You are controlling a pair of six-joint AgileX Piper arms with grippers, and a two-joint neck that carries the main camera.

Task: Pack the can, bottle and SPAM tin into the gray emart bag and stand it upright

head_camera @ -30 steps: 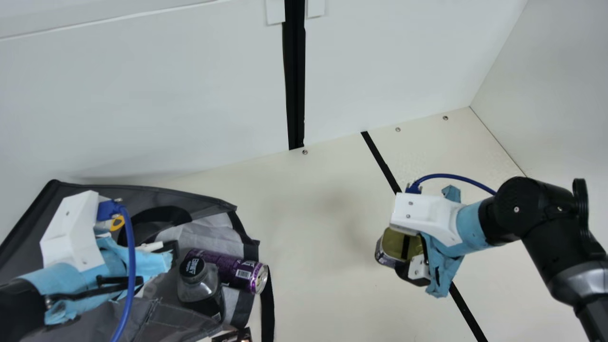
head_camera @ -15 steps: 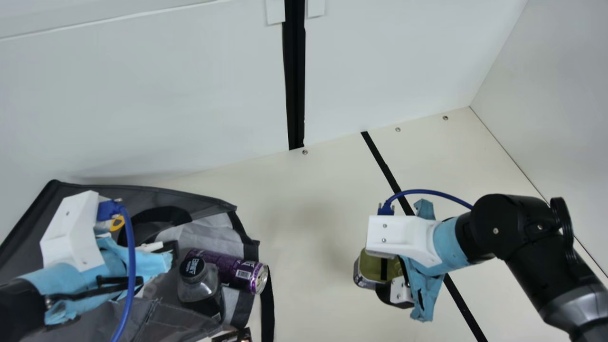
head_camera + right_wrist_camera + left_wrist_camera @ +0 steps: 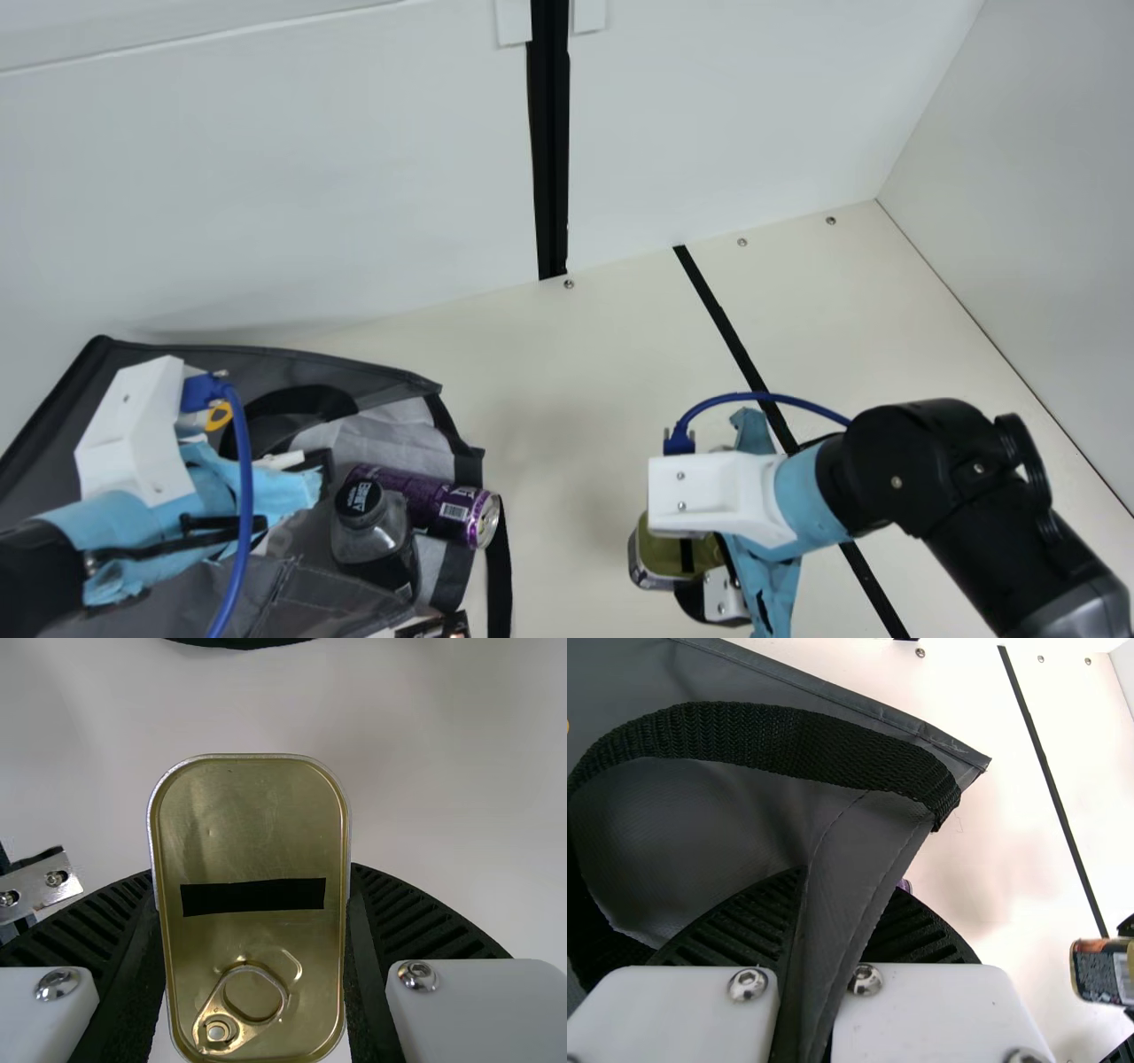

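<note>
In the main view, my left gripper (image 3: 306,465) is at the gray bag (image 3: 239,356), which lies on its side at the left. The left wrist view shows the left gripper (image 3: 843,912) shut on a fold of the bag's edge (image 3: 855,859), beside a black handle. The purple can (image 3: 452,512) and the black-capped bottle (image 3: 372,536) lie side by side in the bag's mouth, the can's end facing right. Right of the bag, my right gripper (image 3: 687,567) holds the SPAM tin (image 3: 656,576); the right gripper (image 3: 252,912) is shut on both sides of the tin (image 3: 252,833).
Bare cream table (image 3: 549,399) lies between the bag and the right arm. A black strap (image 3: 500,576) hangs from the bag's mouth onto it. A small dark object (image 3: 443,626) is at the front edge of the main view. White walls (image 3: 310,177) stand behind.
My right arm has carried the tin leftward and nearer the front of the table. The left arm, bag, can and bottle have kept still.
</note>
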